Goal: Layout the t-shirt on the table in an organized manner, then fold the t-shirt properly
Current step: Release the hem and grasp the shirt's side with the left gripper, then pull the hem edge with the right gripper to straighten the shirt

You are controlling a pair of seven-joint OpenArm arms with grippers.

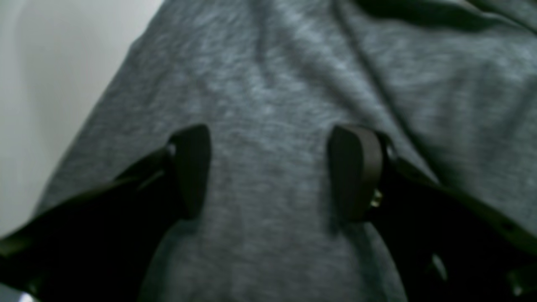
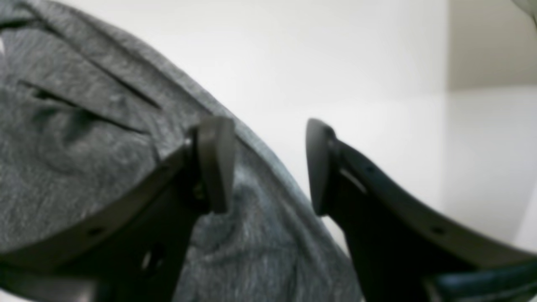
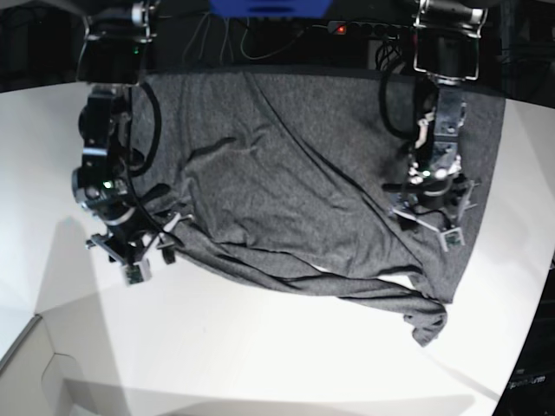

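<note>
Grey knit shirt (image 3: 295, 186) lies spread across the far half of the white table (image 3: 260, 355), wrinkled, one bunched corner trailing toward the near right. Left gripper (image 1: 268, 172) sits over the shirt's right part, well inside the cloth; both fingers (image 1: 356, 172) stand apart with bare fabric between them, nothing pinched. Right gripper (image 2: 268, 165) is at the shirt's left edge, jaws apart: one finger (image 2: 216, 161) over the cloth, the other over bare table, the hem running between them. Whether either gripper touches the fabric cannot be told.
</note>
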